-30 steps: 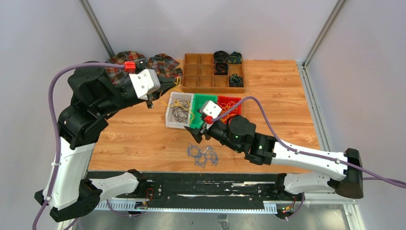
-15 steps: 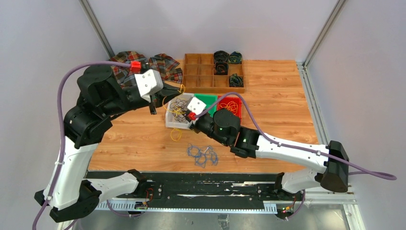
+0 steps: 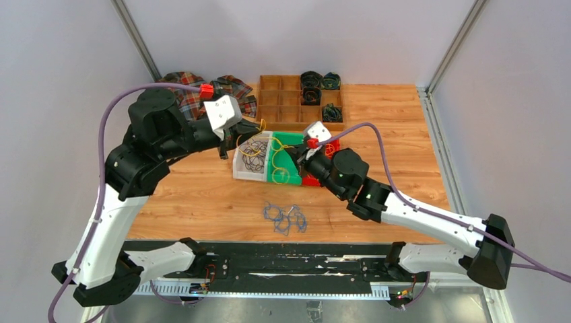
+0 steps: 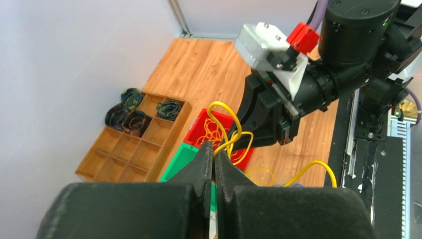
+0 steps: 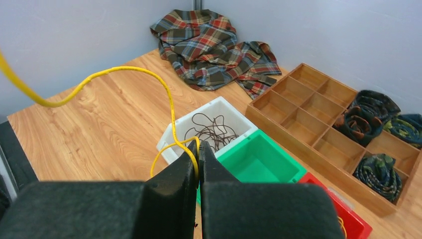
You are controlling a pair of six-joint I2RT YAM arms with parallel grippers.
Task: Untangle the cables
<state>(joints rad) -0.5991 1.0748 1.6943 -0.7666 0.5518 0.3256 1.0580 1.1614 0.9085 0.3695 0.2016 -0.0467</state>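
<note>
The left gripper's fingers are pressed together on a loop of yellow cable, which curls up from the tips. The right gripper is likewise clamped flat on yellow cable, a strand arcing up and away to the left in its wrist view. Whether both pinch the same strand cannot be told. Both grippers hang in the air above a row of three small bins, the left one over the white bin, the right one over the green bin, tips near each other but apart. More thin dark cables lie tangled inside the white bin, and yellow ones in the red bin at the far end of the row. A few blue-green loops rest flat on the wooden table in front of the bins, well apart from them. Behind the bins sits a divided wooden tray with dark rolled coils in its right compartments, and a crumpled plaid cloth lies beside it at the back left
</note>
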